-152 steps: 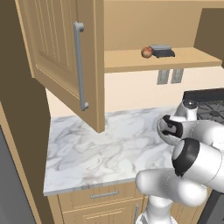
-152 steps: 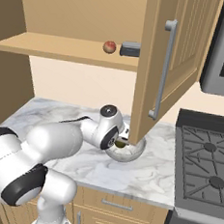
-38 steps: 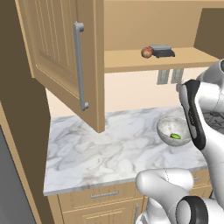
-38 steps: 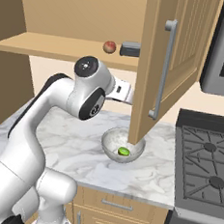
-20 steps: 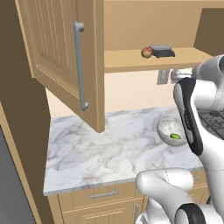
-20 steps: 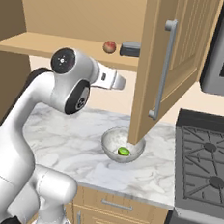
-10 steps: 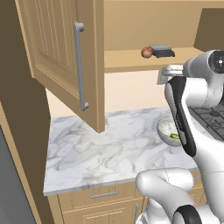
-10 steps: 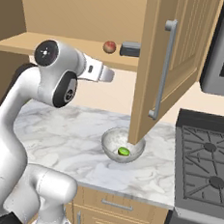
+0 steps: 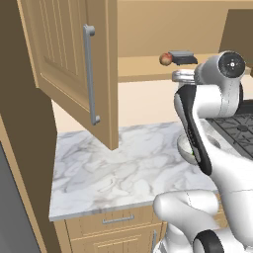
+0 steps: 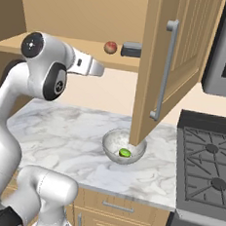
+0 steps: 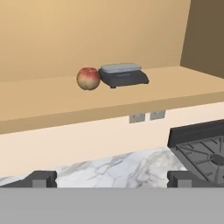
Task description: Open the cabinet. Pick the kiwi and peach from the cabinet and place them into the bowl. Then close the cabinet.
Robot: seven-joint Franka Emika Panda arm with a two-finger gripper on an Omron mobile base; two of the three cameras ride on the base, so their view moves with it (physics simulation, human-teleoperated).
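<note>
The cabinet (image 9: 69, 74) was seen with both doors swung open. One peach (image 11: 88, 78) lay on its shelf (image 11: 52, 98), just beside one dark block (image 11: 123, 75). One bowl (image 10: 124, 146) stood on the worktop (image 10: 69, 135), below the edge of the right door (image 10: 173, 62), and one kiwi (image 10: 125, 153) was seen inside it. The fingers (image 11: 111, 179) were spread fully apart and held nothing. They were raised to about shelf level, aimed at the peach and still well apart from it.

The kiwi step was judged complete; the peach pick was judged to be in hand.

Possible faults from here:
- The block could be struck or pushed by one finger, since it sits so close to the peach.
- The peach could be rolled away along the shelf if it is touched off centre before the fingers close.
- The open right door overhangs the bowl and could be clipped by the arm during the descent.

Count: two doors, two handles, one peach, one kiwi, one bowl, one block.
</note>
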